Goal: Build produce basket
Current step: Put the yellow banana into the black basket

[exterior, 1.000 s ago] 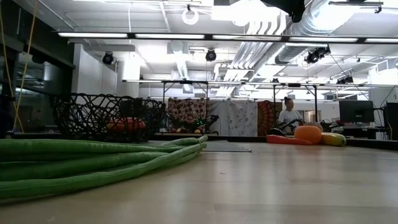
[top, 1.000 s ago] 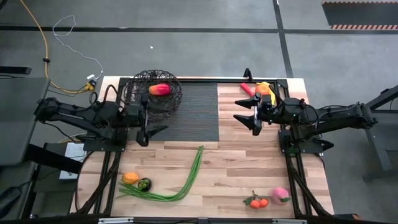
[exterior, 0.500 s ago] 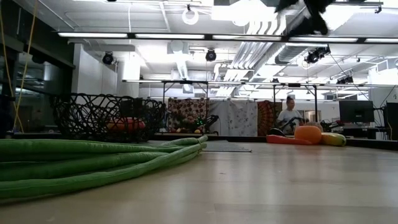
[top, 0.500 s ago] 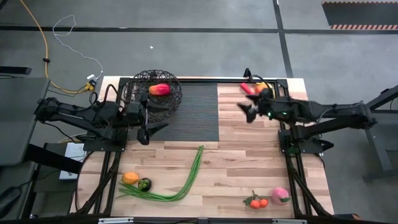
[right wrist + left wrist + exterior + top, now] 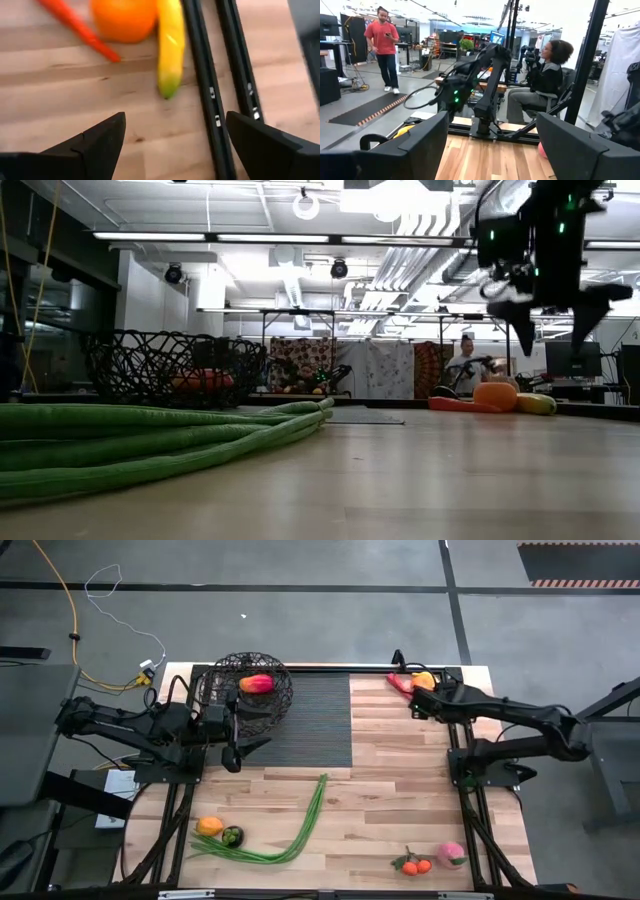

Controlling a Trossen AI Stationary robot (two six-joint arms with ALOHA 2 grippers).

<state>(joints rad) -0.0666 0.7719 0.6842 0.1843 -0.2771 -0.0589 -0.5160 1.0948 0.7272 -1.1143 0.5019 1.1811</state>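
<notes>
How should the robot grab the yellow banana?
Across its middle, from above. The banana lies flat on the table with the orange close on one side and a black rail on the other. The open right gripper is already above it.

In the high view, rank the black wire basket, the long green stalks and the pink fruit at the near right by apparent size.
1. Round black wire-mesh basket and long green stalks: the basket is wider, the stalks longer, so no clear ranking.
2. Small pink fruit: clearly smallest.

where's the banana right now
In the high view the banana lies at the table's far right corner, against the orange and beside the black rail, with the open right gripper just short of it.
</notes>
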